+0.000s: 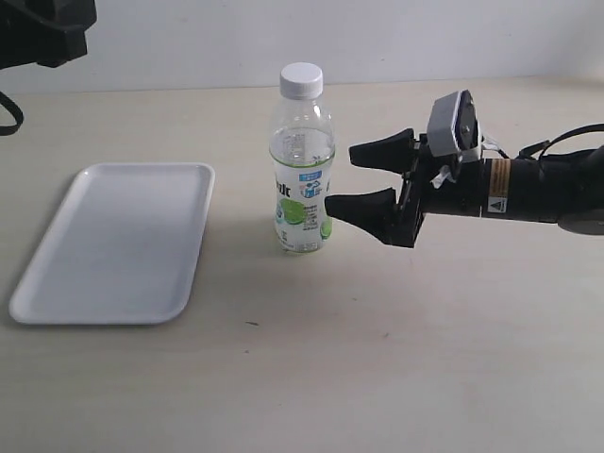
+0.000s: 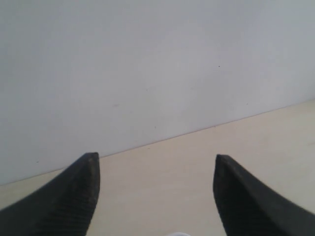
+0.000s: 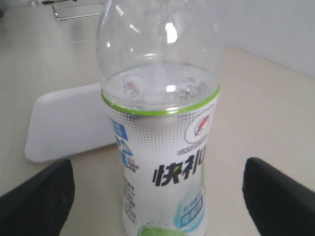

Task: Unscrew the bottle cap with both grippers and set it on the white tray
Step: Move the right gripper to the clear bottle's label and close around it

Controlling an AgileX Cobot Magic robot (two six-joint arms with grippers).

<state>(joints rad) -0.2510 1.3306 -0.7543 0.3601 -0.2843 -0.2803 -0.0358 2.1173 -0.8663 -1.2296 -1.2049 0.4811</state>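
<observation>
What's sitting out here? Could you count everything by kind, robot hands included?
Bottle: 1
Bottle cap: 1
White tray: 1
Robot hands: 2 (left hand, right hand)
Total: 5

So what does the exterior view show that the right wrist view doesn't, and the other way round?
Only the exterior view: the cap sitting on the bottle, the tray in full outline, and the right arm reaching in from the side.

Only the right wrist view: the label lettering, close enough to read. The bottle's top is cut off, so no cap is visible.

Both: the bottle standing upright, the tray beyond it, and the right claw open and facing the bottle, not closed on it.
</observation>
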